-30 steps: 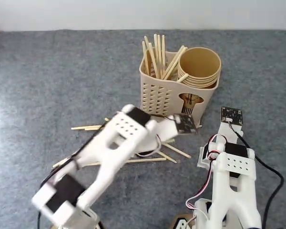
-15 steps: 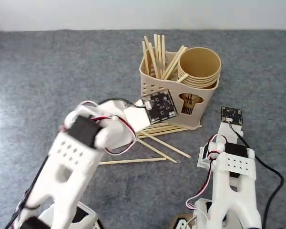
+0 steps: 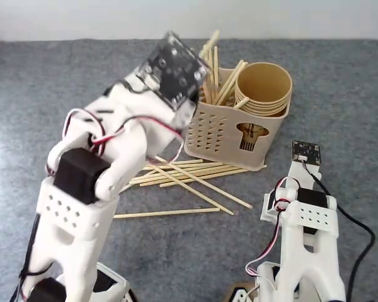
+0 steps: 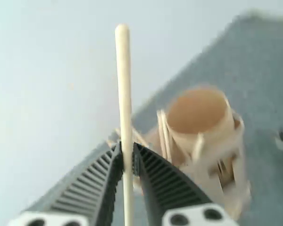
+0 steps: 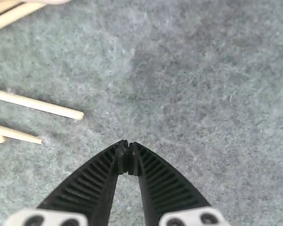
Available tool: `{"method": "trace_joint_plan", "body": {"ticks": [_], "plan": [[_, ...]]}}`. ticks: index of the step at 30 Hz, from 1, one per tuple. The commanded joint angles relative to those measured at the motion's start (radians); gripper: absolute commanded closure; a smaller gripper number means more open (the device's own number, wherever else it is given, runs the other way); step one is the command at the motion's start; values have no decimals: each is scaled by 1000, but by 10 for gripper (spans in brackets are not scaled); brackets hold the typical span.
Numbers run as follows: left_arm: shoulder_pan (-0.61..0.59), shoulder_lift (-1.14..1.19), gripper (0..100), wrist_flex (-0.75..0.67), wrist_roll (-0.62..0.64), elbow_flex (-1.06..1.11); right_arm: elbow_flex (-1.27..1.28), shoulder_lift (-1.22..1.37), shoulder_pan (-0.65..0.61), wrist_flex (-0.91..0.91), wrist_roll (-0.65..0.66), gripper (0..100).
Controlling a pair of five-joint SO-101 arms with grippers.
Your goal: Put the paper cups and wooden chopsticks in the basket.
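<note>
The beige perforated basket [image 3: 219, 131] stands upright at the back with a stack of paper cups [image 3: 263, 88] and several chopsticks inside. My left gripper [image 4: 126, 151] is shut on one wooden chopstick [image 4: 124, 80], which stands upright between the pads. The left arm [image 3: 113, 145] is raised beside the basket's left rim, and the held chopstick's tip [image 3: 211, 36] pokes up over it. The cups [image 4: 197, 110] lie beyond the gripper. Several loose chopsticks [image 3: 195, 173] lie on the carpet in front of the basket. My right gripper [image 5: 128, 157] is shut on nothing, low over the carpet.
Grey carpet covers the table. One chopstick [image 3: 167, 213] lies alone nearer the arms. Two chopstick ends [image 5: 37, 106] lie close to the right gripper. The right arm [image 3: 305, 211] stands at the front right, just below the basket.
The left arm rose from the loose chopsticks on the carpet and swung up to the basket's left side with a chopstick in its gripper. The right arm kept still.
</note>
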Motion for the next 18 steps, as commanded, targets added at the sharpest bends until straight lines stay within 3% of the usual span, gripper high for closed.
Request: {"method": "trace_joint_plan", "body": {"ticks": [1, 10, 18], "plan": [[-2, 15, 986, -255, 51, -54, -28, -25, 8, -15, 12, 988], [-35, 161, 986, -474, 184, -56, -18, -22, -25, -15, 12, 988], [-40, 281, 986, -499, 233, -30, -8, -25, -33, -35, 12, 988]]}}
